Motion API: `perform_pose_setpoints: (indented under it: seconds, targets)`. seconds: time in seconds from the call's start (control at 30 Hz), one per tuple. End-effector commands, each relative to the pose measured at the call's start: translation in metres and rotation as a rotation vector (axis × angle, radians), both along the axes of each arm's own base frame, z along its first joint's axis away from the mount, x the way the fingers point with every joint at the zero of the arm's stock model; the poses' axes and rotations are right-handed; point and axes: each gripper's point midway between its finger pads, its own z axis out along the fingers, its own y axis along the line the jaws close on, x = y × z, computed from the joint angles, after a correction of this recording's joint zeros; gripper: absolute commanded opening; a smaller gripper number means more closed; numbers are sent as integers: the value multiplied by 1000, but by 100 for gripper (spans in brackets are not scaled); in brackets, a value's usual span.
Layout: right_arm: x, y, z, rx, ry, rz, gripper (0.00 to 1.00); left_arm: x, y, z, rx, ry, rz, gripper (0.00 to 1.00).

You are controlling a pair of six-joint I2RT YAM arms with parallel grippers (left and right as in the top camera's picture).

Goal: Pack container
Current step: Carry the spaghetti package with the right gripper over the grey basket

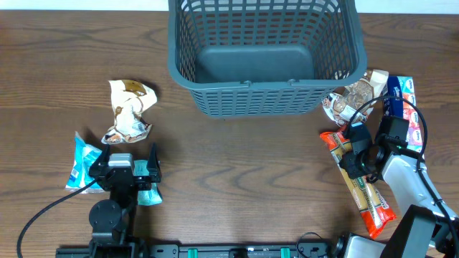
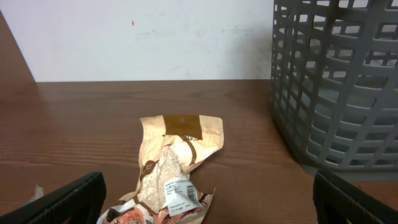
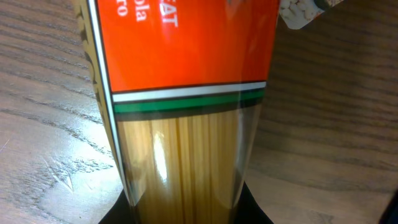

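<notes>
The right jaws are pinched nearly shut on the orange spaghetti packet [image 1: 363,190], which lies flat on the worktop [image 1: 237,172] and runs mostly back from between them. The left jaws stand wide open and hold nothing, with a crumpled brown-and-white packet [image 2: 177,162] lying just ahead of them, midway between the two tips. The container [image 1: 262,97] stands upright on the worktop well ahead of both, off to the right of the left jaws and off to the left of the right jaws.
</notes>
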Motion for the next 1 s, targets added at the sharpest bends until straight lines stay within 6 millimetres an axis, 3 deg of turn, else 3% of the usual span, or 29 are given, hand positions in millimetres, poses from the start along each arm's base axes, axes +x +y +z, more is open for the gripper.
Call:
perform_pose_setpoints:
  seconds: [0.0, 0.33, 0.97]
  targets:
    - [-12, 7, -16, 43, 54, -31, 1, 0, 1, -17, 17, 43, 7, 99]
    - [22, -5, 13, 65, -31, -195, 1, 0, 1, -17, 17, 43, 7, 99]
    - [84, -27, 118, 112, -195, -443, 1, 0, 1, -17, 17, 46, 7, 99]
